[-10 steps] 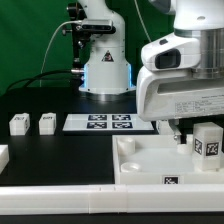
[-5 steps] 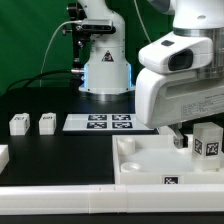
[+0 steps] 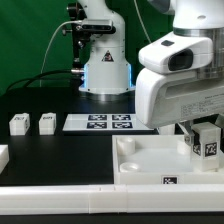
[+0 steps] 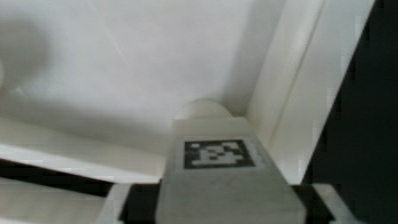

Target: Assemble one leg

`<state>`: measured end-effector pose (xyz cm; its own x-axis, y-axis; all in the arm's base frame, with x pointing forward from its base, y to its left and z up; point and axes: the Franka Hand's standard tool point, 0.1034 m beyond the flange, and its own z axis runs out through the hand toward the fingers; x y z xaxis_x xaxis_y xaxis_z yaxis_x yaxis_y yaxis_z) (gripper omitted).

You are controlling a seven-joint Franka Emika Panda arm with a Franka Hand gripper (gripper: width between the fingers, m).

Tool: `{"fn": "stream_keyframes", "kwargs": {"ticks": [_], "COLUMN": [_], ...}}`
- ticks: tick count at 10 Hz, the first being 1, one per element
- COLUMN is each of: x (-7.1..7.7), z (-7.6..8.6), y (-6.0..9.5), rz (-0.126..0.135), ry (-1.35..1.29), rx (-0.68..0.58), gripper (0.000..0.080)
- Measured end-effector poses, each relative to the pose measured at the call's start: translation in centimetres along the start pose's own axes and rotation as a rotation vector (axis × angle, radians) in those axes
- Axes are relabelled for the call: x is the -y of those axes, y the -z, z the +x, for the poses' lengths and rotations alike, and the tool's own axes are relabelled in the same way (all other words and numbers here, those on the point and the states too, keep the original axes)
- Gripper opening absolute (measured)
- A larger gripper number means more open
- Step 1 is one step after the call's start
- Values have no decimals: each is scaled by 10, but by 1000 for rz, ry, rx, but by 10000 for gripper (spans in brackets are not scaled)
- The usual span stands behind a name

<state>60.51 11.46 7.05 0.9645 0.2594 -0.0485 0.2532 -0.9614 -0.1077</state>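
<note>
I've got the claw (image 3: 203, 137) clamped on the leg (image 3: 206, 143), standing upright between its fingers over the panel (image 3: 150, 160).

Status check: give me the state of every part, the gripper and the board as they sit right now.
gripper: shut on leg, over the panel's near corner at the exterior view's right.
leg: upright, tag facing camera, held.
panel: flat on table, recessed side up.
three loose legs: lying on table, untouched.
marker board: flat on table.
</note>
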Motion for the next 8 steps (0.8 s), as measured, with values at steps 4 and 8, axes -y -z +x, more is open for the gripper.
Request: {"fn": "stream_keyframes", "kwargs": {"ticks": [4,8], "x": [2,4], "z": [0,1], "y": [0,-1], "rz": [9,14], "ry": [-167,-628], "rx": [-1,-5], "gripper": [293,294]}}
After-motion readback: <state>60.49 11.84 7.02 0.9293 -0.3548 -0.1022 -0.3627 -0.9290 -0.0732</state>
